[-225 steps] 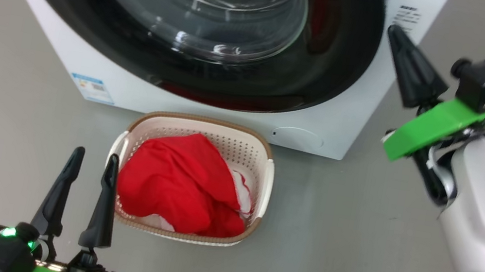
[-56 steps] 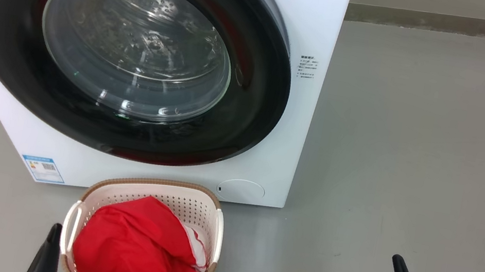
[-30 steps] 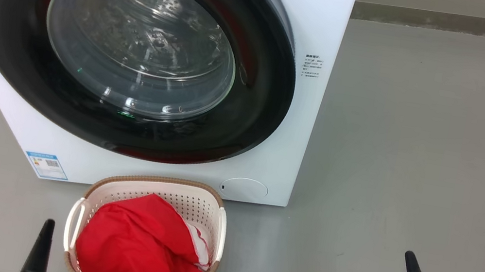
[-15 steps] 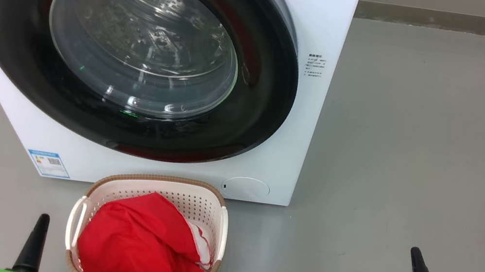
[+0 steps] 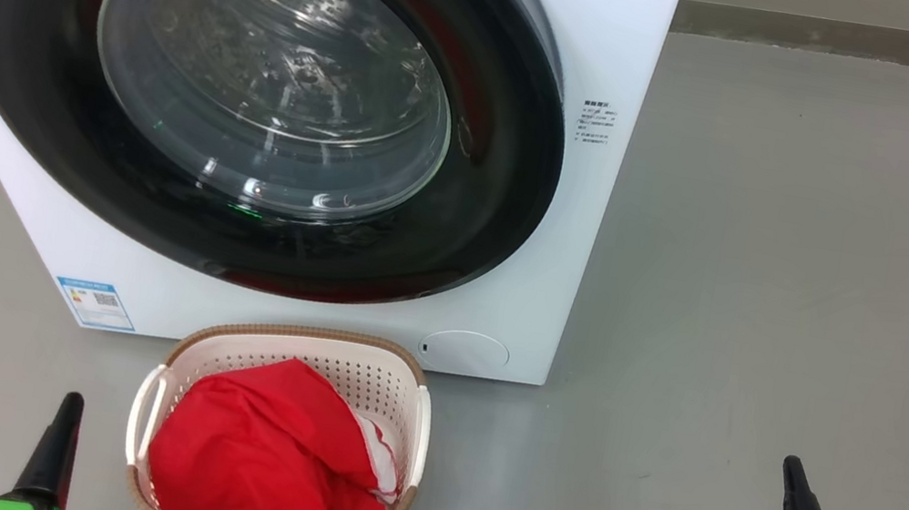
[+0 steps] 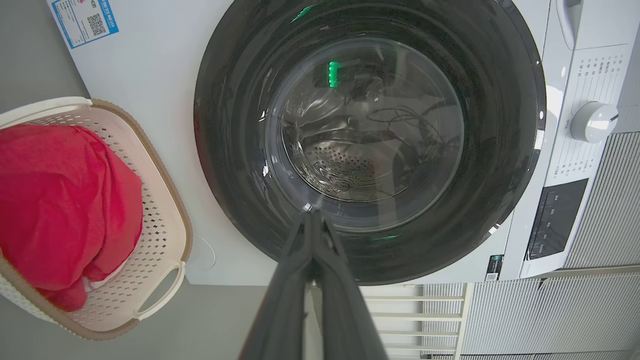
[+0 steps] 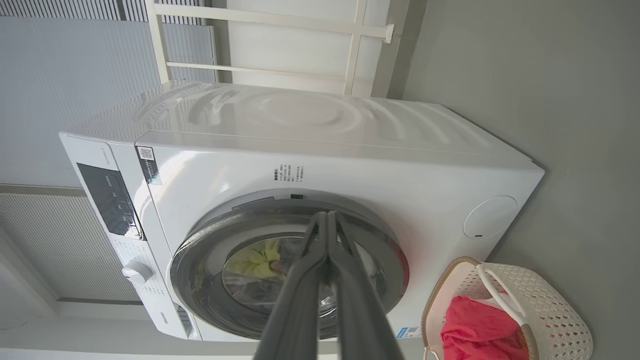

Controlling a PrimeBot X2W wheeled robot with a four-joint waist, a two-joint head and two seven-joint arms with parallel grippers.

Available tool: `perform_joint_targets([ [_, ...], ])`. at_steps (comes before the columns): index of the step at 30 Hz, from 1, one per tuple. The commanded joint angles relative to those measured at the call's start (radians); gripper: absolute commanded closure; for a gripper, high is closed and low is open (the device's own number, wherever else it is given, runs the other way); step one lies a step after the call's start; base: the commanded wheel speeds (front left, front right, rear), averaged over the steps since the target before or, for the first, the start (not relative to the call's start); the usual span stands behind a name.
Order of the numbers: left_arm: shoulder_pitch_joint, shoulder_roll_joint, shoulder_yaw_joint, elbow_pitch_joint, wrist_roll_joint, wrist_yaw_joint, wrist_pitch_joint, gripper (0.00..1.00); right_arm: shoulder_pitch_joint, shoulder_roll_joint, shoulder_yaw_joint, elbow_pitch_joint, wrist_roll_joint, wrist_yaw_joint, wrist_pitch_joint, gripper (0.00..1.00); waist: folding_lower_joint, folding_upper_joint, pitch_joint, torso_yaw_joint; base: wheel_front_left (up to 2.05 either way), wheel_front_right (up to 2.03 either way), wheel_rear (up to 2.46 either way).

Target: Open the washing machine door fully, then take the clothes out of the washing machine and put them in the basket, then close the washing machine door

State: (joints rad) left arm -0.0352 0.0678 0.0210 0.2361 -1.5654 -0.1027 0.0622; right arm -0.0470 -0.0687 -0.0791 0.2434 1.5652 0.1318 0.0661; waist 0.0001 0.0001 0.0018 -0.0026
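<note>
Laundry station: door shut, load in basket.
At left, left gripper [image 6: 312, 220]: fingers pressed together, nothing between them, low beside the basket [image 5: 293, 337] but apart from it. Centre, washing machine [image 5: 628, 44]: white, on grey floor [image 5: 787, 255]; washing machine door [image 5: 29, 92] lies shut against its front, steel drum visible through the glass. Basket stands just before the machine and holds the clothes [image 5: 255, 453], red, heaped. At right, right gripper [image 7: 327, 217]: fingers together, empty, well apart from the basket.

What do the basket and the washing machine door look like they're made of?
The basket: probably moulded plastic, matte cream, by its even punched holes; brown woven-look rim. The washing machine door: glossy black rim, likely plastic, showing sharp reflections; clear bulging centre, apparently glass.
</note>
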Motion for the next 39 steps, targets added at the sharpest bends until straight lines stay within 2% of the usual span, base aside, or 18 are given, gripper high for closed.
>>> perform_joint_targets([
  [1,-0.058,0.014,0.041,-0.010,-0.028,-0.017,0.009,1.00,-0.047,-0.012,0.015,-0.016,0.029,-0.001,0.007,1.00,0.0000,-0.0001,0.000,0.001,0.00,0.00,0.00],
  [6,-0.070,0.009,0.056,0.007,-0.074,-0.028,0.022,1.00,-0.057,-0.012,0.007,-0.001,0.079,-0.001,0.013,1.00,0.0000,-0.0001,0.001,0.003,0.00,0.00,0.00],
  [39,-0.071,0.000,0.069,0.008,-0.063,-0.028,0.032,1.00,-0.058,-0.002,-0.007,0.000,0.067,-0.001,0.025,1.00,0.0000,-0.0001,0.001,0.003,0.00,0.00,0.00],
])
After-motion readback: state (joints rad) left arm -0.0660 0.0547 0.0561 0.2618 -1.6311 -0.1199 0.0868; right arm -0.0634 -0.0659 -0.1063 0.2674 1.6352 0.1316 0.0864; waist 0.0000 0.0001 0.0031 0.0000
